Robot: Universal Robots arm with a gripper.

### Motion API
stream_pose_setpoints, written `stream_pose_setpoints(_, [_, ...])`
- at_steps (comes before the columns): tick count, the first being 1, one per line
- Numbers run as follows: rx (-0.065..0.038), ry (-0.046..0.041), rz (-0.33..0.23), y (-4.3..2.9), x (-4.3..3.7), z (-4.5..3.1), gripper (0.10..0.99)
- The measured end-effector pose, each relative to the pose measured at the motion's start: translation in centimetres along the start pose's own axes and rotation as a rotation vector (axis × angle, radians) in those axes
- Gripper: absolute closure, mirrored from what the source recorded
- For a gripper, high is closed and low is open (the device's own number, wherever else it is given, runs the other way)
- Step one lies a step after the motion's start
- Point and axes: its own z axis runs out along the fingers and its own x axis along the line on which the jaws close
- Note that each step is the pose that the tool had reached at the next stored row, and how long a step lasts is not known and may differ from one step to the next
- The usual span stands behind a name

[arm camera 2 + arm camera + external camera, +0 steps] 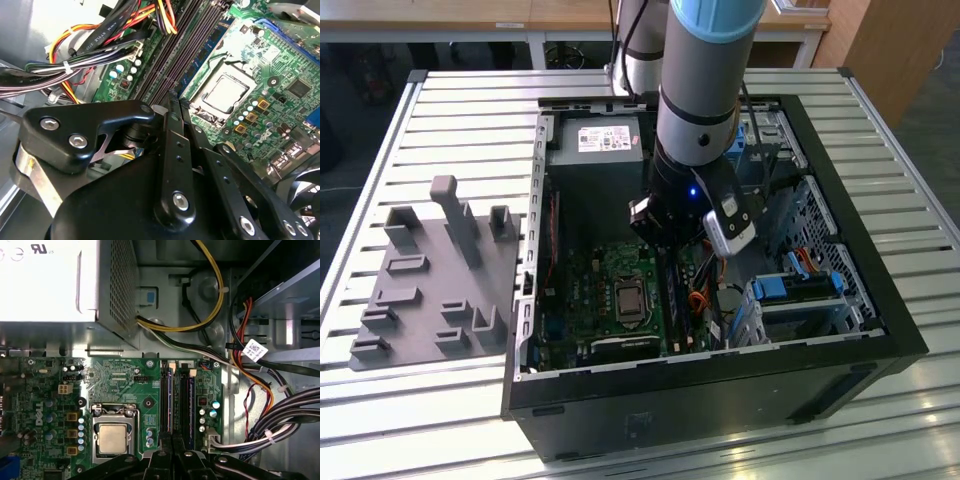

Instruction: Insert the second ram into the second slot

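Holding the jaws drawn together, tip against tip, low over the memory slots point(182, 400) in both wrist views; not managing to tell whether pinching a sliver of board or merely bearing on its top edge. Finding the second ram point(170, 400) standing on edge in the slot line directly beneath those tips, just beside what looks like a neighbouring stick point(191, 400) already sitting in the row. Judging the step in hand as seating: probably calling for a push straight down, keeping the stick upright and square to its slot, spreading the load along the edge rather than rocking one end, easing off once fully home. Guarding against tilt, likely to bind the contacts or flex the motherboard point(120, 375). Passing the bare processor point(112, 437) in its socket near the slots, and staying off it. Minding the bundled cables point(280, 410) on the other side, near enough to snag the wrist. Moving outward to the power supply point(598, 140) at the far end of the computer case point(720, 395), lying open on the slatted desk point(470, 110), with a grey fixture tray point(420, 300) right beside it toward the exterior view's left.
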Motion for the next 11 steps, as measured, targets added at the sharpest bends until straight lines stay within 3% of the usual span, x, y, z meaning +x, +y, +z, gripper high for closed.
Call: stream_pose_setpoints(11, [0.003,0.0018,0.000,-0.29,-0.20,0.17,0.961])
